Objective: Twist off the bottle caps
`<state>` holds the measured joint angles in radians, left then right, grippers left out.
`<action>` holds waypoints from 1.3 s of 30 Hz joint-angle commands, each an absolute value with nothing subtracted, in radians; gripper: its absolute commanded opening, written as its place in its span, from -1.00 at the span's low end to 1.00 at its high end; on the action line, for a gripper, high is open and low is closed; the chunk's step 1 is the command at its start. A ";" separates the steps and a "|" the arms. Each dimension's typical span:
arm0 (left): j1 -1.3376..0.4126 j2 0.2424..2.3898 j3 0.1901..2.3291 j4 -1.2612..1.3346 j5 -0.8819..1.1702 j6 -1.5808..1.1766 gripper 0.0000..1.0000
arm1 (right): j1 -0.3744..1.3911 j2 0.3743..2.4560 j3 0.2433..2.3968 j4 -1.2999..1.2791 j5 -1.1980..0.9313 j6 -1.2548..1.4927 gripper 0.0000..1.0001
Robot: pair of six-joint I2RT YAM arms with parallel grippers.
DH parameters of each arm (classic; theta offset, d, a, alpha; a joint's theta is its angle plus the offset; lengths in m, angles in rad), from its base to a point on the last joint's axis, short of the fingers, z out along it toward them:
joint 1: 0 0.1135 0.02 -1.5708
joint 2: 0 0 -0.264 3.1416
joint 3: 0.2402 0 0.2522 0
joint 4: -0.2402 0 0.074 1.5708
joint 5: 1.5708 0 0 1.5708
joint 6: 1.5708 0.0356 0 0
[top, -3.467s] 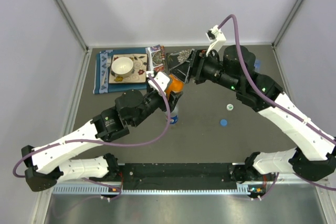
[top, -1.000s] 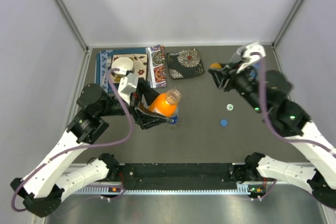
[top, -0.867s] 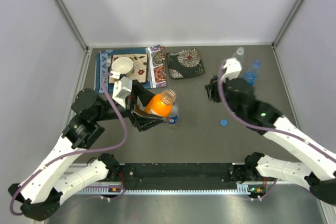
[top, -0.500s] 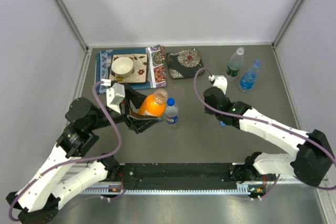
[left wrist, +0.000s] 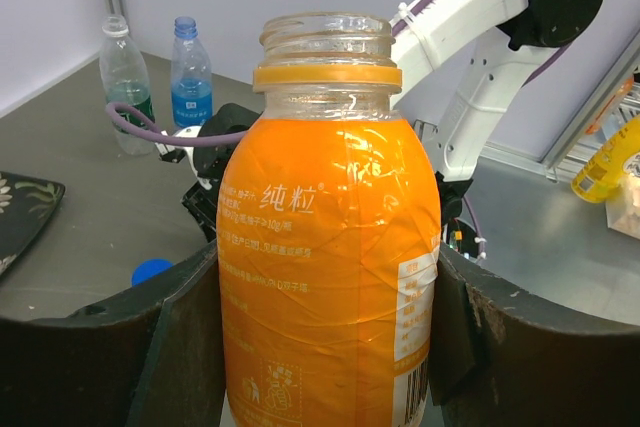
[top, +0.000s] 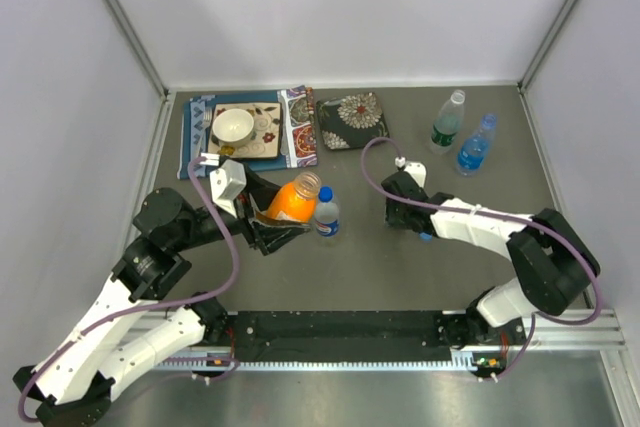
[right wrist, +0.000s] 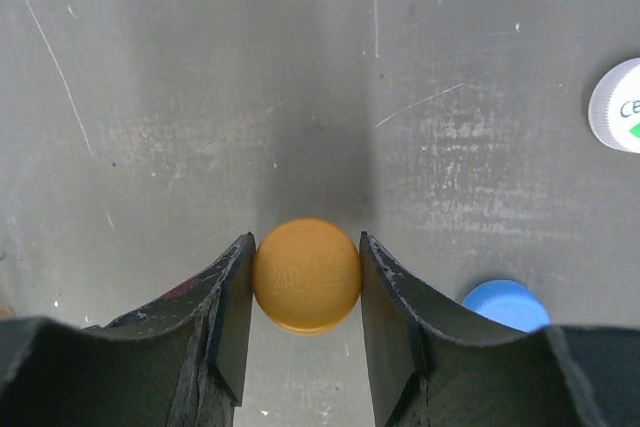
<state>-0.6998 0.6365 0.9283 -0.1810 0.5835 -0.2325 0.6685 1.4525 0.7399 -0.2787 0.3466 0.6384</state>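
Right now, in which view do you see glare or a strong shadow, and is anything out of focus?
Left wrist: the orange bottle is sharp, with soft highlights on its wrinkled label; the green-label bottle and blue-tinted bottle behind it look slightly soft. Right wrist: sharp, with a dark shadow band on the table beyond the orange cap. Top external: even light, faint shadows, no blur.

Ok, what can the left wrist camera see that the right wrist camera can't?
Only the left wrist view shows the orange bottle, open-topped, gripped by the left fingers, plus the green-label bottle and blue bottle far back. Only the right wrist view shows the orange cap pinched between the right fingers, and a white cap. Both show the blue cap on the grey table.
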 commanded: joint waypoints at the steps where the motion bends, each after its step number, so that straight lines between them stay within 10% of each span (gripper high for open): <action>1: -0.695 0.626 0.922 -0.143 0.569 -0.227 -0.34 | 0.657 1.486 0.759 -0.215 0.310 0.649 -1.00; 6: -0.695 0.627 0.911 -0.141 0.569 -0.232 -0.34 | 0.647 1.522 0.767 -0.216 0.276 0.638 -0.86; 16: -0.695 0.624 0.902 -0.144 0.568 -0.233 -0.34 | 0.644 1.552 0.761 -0.232 0.230 0.630 0.07; 26: -0.693 0.624 0.884 -0.124 0.574 -0.242 -0.34 | 0.632 1.468 0.903 -0.360 0.296 0.582 0.22; 33: -0.695 0.638 0.900 -0.123 0.571 -0.241 -0.34 | 0.594 1.336 1.476 -0.577 0.397 0.439 0.41; 39: -0.695 0.675 0.902 -0.097 0.578 -0.242 -0.34 | 0.595 1.112 1.456 -0.417 0.099 0.405 0.49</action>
